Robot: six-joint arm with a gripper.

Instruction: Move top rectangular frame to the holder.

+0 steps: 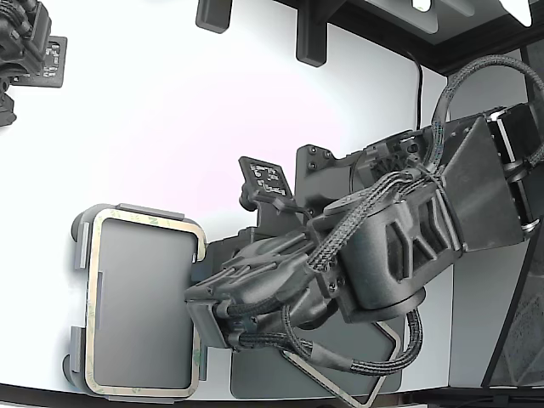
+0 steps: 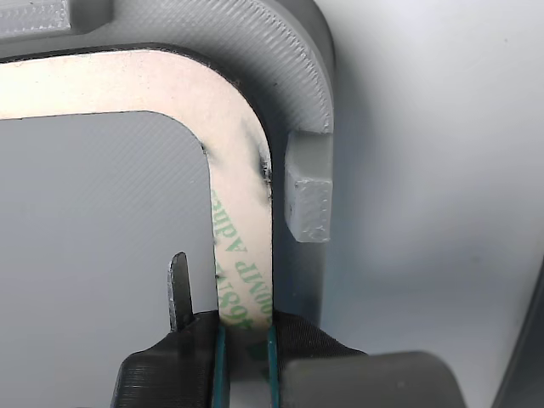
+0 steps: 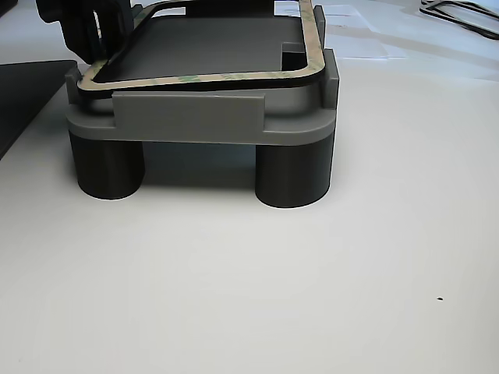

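Note:
The top rectangular frame (image 1: 144, 219), thin and beige with green flecks, lies on the light grey holder (image 1: 140, 306) at the exterior view's lower left. My gripper (image 1: 200, 310) is at the frame's right long side and shut on it. In the wrist view the frame (image 2: 242, 170) runs round a corner of the holder (image 2: 297, 76) beside a raised tab, and its strip is pinched in my gripper (image 2: 245, 344). In the other view the frame (image 3: 195, 77) sits on the holder (image 3: 187, 117), which stands on dark round legs; my gripper (image 3: 90, 35) is by its near left corner.
A second alike frame (image 1: 389, 367) lies on a dark grey mat (image 1: 263, 374) under my arm. A second arm (image 1: 25, 42) is at the exterior view's top left. Black brackets (image 1: 310, 38) stand at the back edge of the white table.

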